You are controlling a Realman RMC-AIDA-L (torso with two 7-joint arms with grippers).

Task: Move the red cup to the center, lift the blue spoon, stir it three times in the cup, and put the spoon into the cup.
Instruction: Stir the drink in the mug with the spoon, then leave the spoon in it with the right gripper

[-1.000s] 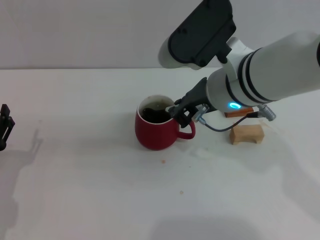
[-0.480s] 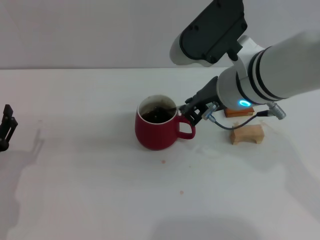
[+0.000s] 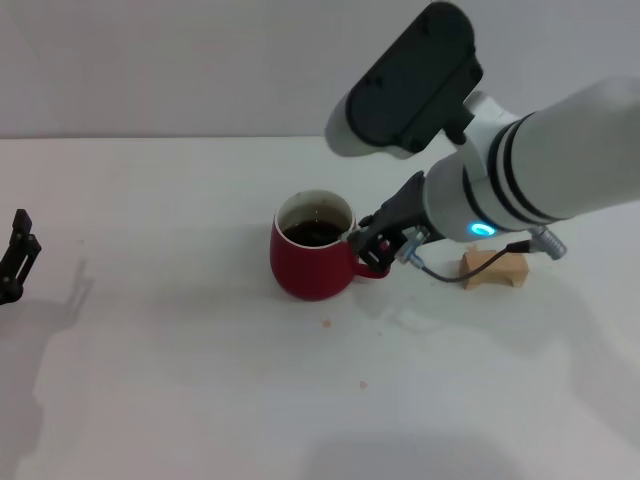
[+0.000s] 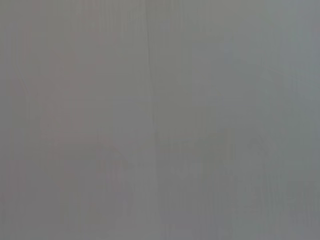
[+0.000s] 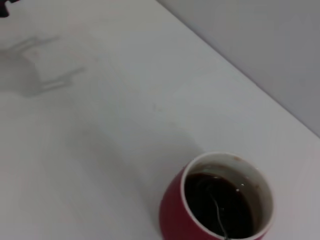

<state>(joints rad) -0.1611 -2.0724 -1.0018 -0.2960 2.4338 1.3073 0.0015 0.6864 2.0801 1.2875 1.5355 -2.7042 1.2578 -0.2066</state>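
Starting on the far left: my left gripper [image 3: 14,255] is parked at the edge of the white table [image 3: 180,380], well away from everything. It's open, though only a dark sliver shows. Its wrist camera gives me plain grey, nothing usable.

Middle of the table is the rounded dark red ceramic mug [image 3: 312,262] with the white inside and dark liquid, upright, loop handle pointing right. That's about where the task wants it, so I'd judge the centering part done.

Just right of it, my right gripper [image 3: 381,236] hangs over the handle side of the mug, close to the rim. It's angled down toward the cup, which makes sense for stirring or dropping the spoon in. The fingers are clamped on something, most likely the spoon.

The small blue-handled spoon [image 5: 218,212]: in the right wrist view only a thin grey line shows in the liquid, probably its stem. The blue handle isn't visible anywhere.

Further right, a tan wooden block [image 3: 495,268] sits on the table, partly covered by my arm.
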